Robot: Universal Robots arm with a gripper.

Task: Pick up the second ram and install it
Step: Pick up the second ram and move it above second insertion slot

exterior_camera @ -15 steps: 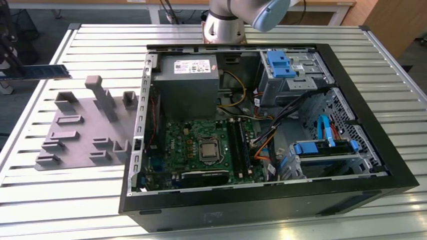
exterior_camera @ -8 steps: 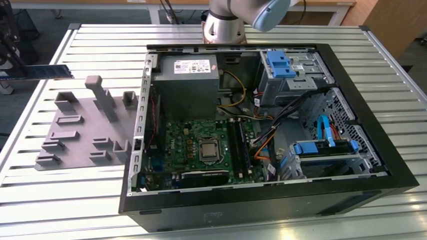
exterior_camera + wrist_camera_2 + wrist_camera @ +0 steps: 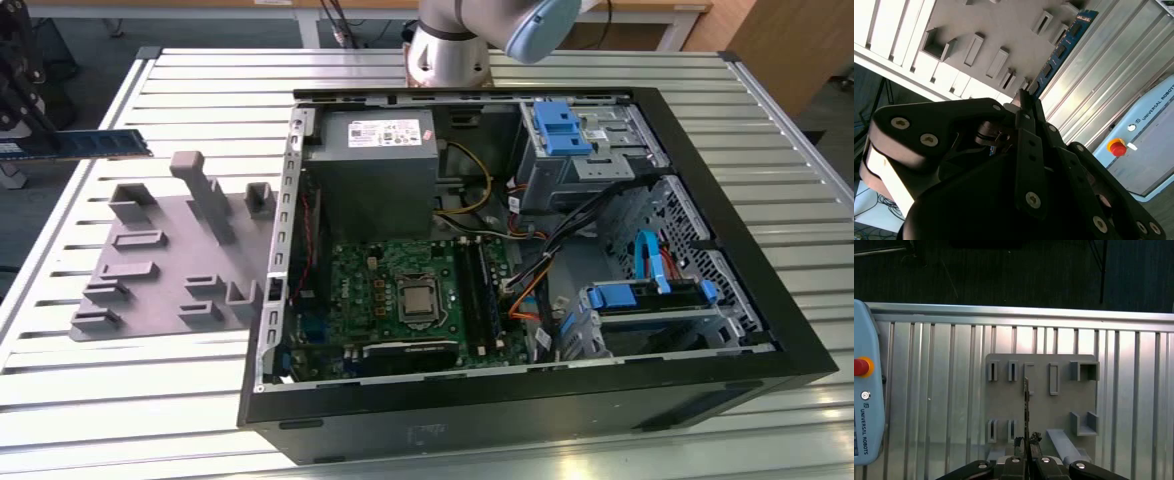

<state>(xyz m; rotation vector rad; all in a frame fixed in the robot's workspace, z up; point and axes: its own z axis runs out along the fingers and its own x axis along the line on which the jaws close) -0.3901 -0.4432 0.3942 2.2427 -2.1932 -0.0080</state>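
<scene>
The second ram [image 3: 87, 143], a thin blue-green board strip, hangs level in the air above the grey holder tray [image 3: 134, 300], at the exterior view's far left. My gripper [image 3: 30, 125] is shut partway along it. In the second wrist view the ram [image 3: 1061, 47] runs out from between the black fingers [image 3: 1026, 107] over the tray [image 3: 999, 25]. In the first wrist view the ram [image 3: 1026, 405] shows edge-on, rising from my gripper [image 3: 1027, 444] above the tray [image 3: 1064, 405].
An open black computer case [image 3: 747, 300] lies on the slatted metal table [image 3: 174, 410], with the motherboard [image 3: 387, 290] and black slot rails [image 3: 477, 285] exposed. The arm's base [image 3: 447, 50] stands behind it. A light blue teach pendant [image 3: 865, 390] rests beside the tray.
</scene>
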